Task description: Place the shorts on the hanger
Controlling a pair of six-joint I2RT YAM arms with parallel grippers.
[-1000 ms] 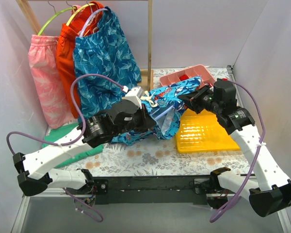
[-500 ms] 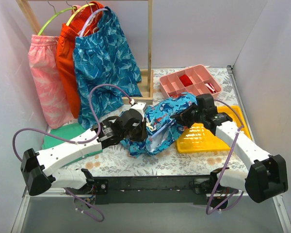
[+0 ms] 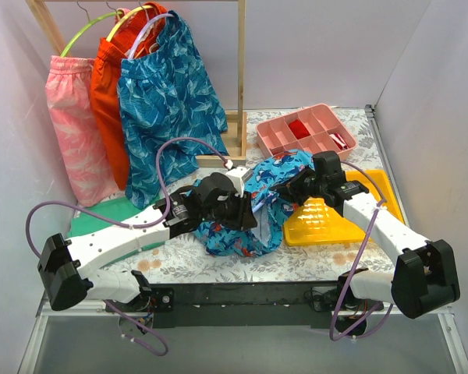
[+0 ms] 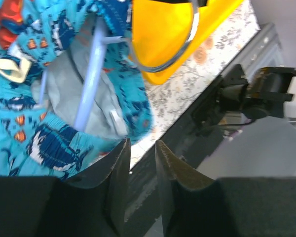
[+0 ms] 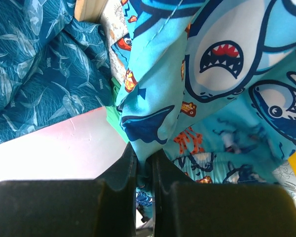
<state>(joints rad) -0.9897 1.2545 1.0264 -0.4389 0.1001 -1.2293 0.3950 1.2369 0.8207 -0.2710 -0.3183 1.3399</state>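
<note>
The bright blue shark-print shorts (image 3: 259, 204) are bunched between my two grippers. My right gripper (image 3: 285, 187) is shut on a fold of the shorts' cloth (image 5: 153, 98), which hangs between its fingers (image 5: 144, 155). My left gripper (image 3: 246, 216) rests at the shorts' left side. In the left wrist view its jaws (image 4: 141, 144) stand a little apart with nothing between them. A pale blue bar of the hanger (image 4: 91, 84) lies inside the shorts' grey lining (image 4: 64, 94), apart from those jaws. From above the hanger is partly hidden by cloth.
Pink shorts (image 3: 74, 125), orange shorts (image 3: 109, 86) and teal leaf-print shorts (image 3: 168, 101) hang on a wooden rack (image 3: 240, 78) at the back left. A pink tray (image 3: 306, 131) stands behind the right arm. A yellow tray (image 3: 327, 218) is beneath it. A green mat (image 3: 101, 226) is on the left.
Both arms have come down and drawn closer together. The shorts were lowered but are still partly held up by the right gripper. The left gripper has opened a little.
</note>
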